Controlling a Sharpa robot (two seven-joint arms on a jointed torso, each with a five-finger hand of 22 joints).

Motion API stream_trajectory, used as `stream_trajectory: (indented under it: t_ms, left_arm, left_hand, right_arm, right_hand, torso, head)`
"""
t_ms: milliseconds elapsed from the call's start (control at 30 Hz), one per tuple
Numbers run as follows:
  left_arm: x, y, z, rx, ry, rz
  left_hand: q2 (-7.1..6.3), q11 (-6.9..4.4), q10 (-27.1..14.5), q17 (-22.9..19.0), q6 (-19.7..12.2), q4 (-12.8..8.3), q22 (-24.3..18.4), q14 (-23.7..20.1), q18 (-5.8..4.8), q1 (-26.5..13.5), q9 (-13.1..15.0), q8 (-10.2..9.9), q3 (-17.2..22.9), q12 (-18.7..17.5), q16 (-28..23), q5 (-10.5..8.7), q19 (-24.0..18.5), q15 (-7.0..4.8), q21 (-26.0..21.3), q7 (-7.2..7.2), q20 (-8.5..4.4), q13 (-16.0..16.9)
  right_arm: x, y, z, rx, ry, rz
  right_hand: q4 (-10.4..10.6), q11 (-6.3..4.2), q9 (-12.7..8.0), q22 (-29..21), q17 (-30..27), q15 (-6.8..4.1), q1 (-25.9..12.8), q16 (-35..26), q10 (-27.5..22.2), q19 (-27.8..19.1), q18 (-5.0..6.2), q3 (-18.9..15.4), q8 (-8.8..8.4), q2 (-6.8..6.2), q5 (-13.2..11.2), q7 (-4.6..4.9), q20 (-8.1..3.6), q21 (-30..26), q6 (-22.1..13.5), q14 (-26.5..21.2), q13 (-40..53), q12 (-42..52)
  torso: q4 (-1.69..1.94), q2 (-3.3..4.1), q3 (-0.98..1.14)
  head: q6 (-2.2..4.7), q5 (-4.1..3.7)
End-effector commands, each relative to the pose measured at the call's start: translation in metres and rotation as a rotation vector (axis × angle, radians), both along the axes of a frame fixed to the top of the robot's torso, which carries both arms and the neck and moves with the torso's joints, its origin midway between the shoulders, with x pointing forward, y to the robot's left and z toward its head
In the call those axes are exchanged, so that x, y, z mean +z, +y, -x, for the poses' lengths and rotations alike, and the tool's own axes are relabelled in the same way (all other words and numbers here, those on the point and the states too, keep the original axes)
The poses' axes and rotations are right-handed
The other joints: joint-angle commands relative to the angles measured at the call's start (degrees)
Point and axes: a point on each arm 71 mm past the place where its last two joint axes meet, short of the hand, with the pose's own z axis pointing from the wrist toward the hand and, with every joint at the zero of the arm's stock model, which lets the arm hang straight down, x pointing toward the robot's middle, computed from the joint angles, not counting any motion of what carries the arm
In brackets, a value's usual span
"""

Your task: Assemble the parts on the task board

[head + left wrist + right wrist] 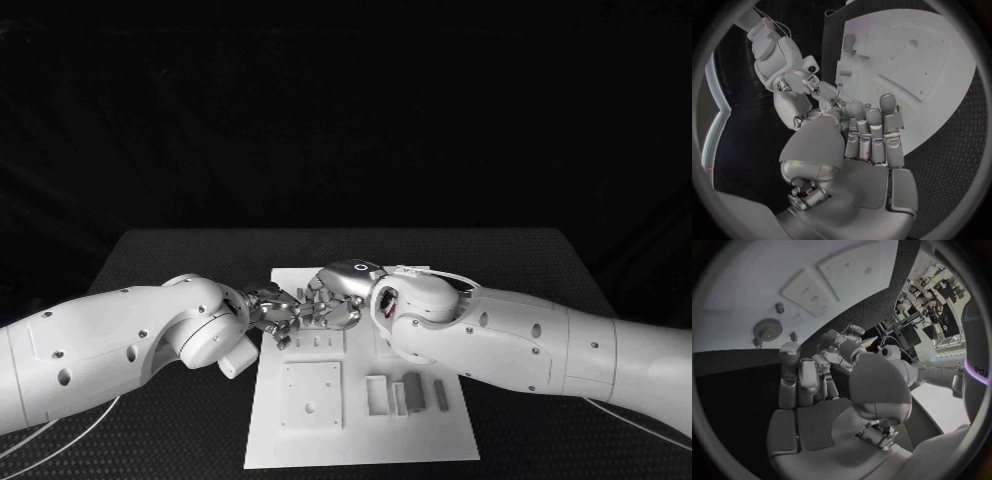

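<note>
Desk: a black desk [173, 250] carries the white rectangular task board [361, 445] at its middle, long side running away from the robot.
Task board: its near half holds a raised square white panel [310, 395] with small holes, and just beside it a row of two white open boxes and two grey cylinders lying flat [404, 393]. In the right wrist view a round grey toothed part [768, 330] lies on the board near a small dark peg [779, 307].
Left hand: the silver many-fingered left hand [271, 312] reaches in from the left edge of the head view, over the board's far half, fingers pointing toward the other hand. In the left wrist view its fingers [873, 132] stand side by side and bent forward over the palm; whether they hold anything cannot be told.
Right hand: the silver right hand [339, 308] comes from the right and meets the left one above the board's middle. The fingertips of the two hands are close together, and a small part may sit between them, but it is too hidden to tell. In the right wrist view its fingers [801, 375] are partly curled, palm bare.
Arms: both white arms lie low over the desk on either side of the board.
</note>
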Motion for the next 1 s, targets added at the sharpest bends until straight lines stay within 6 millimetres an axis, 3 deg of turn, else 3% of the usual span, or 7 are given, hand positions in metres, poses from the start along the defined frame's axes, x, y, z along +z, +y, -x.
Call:
stream_trajectory:
  t_ms: [33, 667, 1000]
  left_arm:
    - [-0.0021, -0.0003, 0.0018, -0.016, 0.015, -0.012]
    - [-0.0033, 0.0030, 0.0023, -0.018, 0.029, -0.033]
    - [-0.0032, 0.0034, 0.0029, -0.017, 0.029, -0.033]
  left_hand:
    - [-0.53, -0.01, -0.3, -0.1, 0.4, 0.0, 1.2, -0.5, 1.00, 0.0, 0.1, -0.3, 0.5, 0.3, 0.3, 0.09, 0.0, -0.08, -0.1, 0.02, 0.03, -0.1]
    - [-0.92, -0.01, -0.4, -0.2, 0.4, -0.2, 1.2, -0.6, 1.04, -0.5, 0.2, -0.5, 1.2, 0.4, 0.3, 0.51, 0.0, -0.09, -0.2, 0.02, 0.01, -0.2]
    - [-1.36, 0.25, -0.9, -0.6, 0.0, -1.0, 1.2, -1.2, 0.97, 0.4, 0.2, -1.3, 2.7, 0.4, 0.5, 7.84, -0.8, 0.13, -0.1, 0.31, 0.21, -0.4]
  right_arm:
    - [0.0043, 0.0032, 0.0016, 0.028, -0.024, -0.017]
    - [0.0048, 0.0032, 0.0019, 0.026, -0.031, -0.018]
    - [0.0046, 0.0025, 0.0012, 0.024, -0.035, -0.015]
  right_hand:
    - [-0.3, 0.20, 0.1, 0.9, 0.1, -0.36, -0.1, -0.1, 0.0, -0.1, 4.77, 0.2, 0.18, 0.15, 0.3, 1.50, -0.34, 0.2, 1.6, 0.0, 0.1, 0.0]
    - [-0.3, 0.19, 0.1, 0.9, 0.0, -0.37, -0.1, -0.1, 0.0, -0.1, 4.77, 0.2, 0.19, 0.16, 0.3, 1.48, -0.34, 0.2, 1.6, 0.0, 0.1, 0.0]
    - [-0.4, 0.18, 0.1, 0.9, 0.0, -0.38, -0.1, -0.1, 0.0, -0.1, 4.77, 0.3, 0.18, 0.17, 0.3, 1.48, -0.35, 0.2, 1.7, 0.0, 0.0, 0.0]
  torso:
    - [-0.03, 0.02, -0.01]
    - [-0.03, 0.01, 0.00]
    - [-0.05, 0.02, 0.00]
  head:
    - [0.00, 0.02]
    - [-0.17, 0.22]
    - [-0.28, 0.36]
